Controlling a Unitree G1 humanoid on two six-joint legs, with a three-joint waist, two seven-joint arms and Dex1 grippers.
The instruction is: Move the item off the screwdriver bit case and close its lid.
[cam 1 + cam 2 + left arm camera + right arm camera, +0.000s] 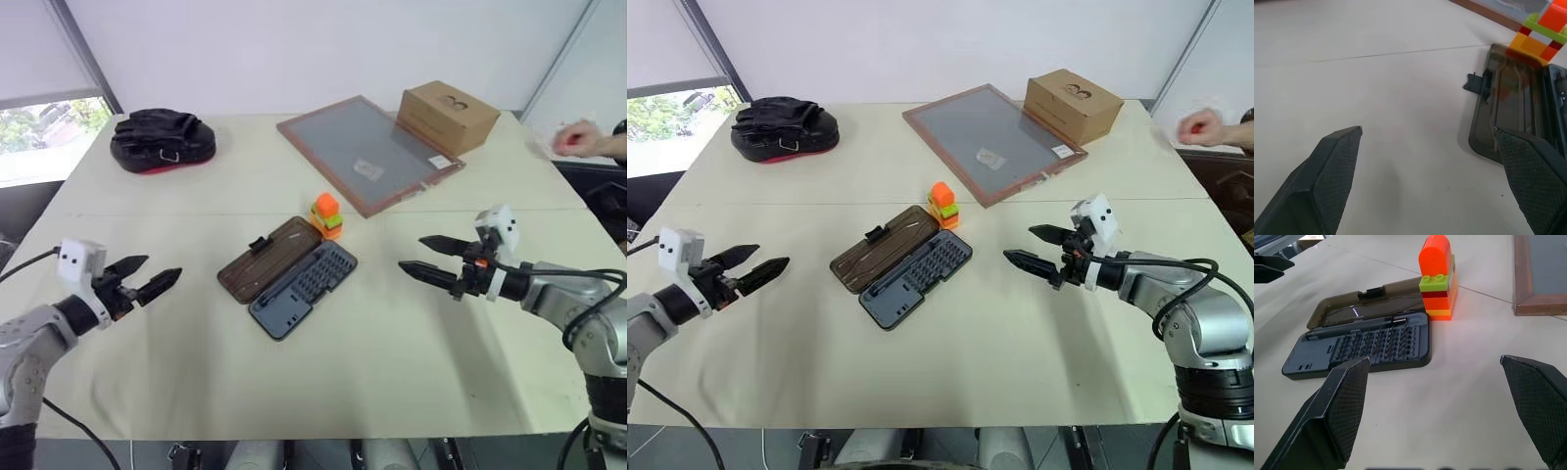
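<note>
Both your claws hang spread and empty over the pale table (411, 352): left claw (147, 277), right claw (423, 257). The open bit case (304, 289) lies between them, long axis diagonal, its brown lid (269, 259) flat on the left claw's side. The block stack (326, 216) stands at the far corner, apparently on the lid's edge, nearer your right claw; beyond lie a framed board (367, 152) and cardboard box (447, 116).

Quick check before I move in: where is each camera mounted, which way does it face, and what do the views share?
Left and right eye views: head, looking down over the table; both arms show, left gripper and right gripper with open jaws.
Left wrist view: along its fingers toward the lid.
Right wrist view: along its fingers toward the screwdriver bit case.
Shared: the item, standing at the lid's far corner.
</note>
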